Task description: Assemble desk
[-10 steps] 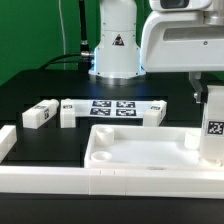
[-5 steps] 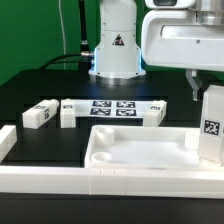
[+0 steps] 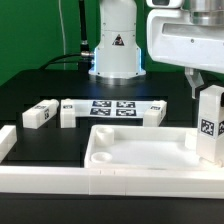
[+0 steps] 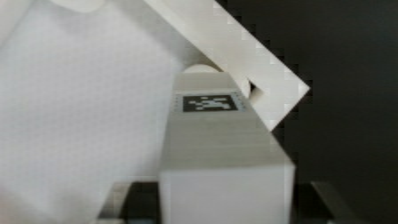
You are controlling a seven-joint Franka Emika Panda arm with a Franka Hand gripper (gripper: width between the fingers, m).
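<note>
At the exterior view's right, our gripper (image 3: 205,92) pinches a white leg (image 3: 210,125) with a tag on it. We hold it nearly upright over the tabletop (image 3: 130,134) corner on that side. A loose leg (image 3: 40,114) lies well apart on the black table (image 3: 40,92), near the marker board (image 3: 113,107).

The white rimmed tabletop (image 3: 135,152) lies flat, hollow side up, with a tagged upright leg (image 3: 210,125) at its corner on the exterior view's right, and behind it lie a left leg (image 3: 40,114), a middle leg (image 3: 68,114) just beside it and a right leg (image 3: 155,112).
</note>
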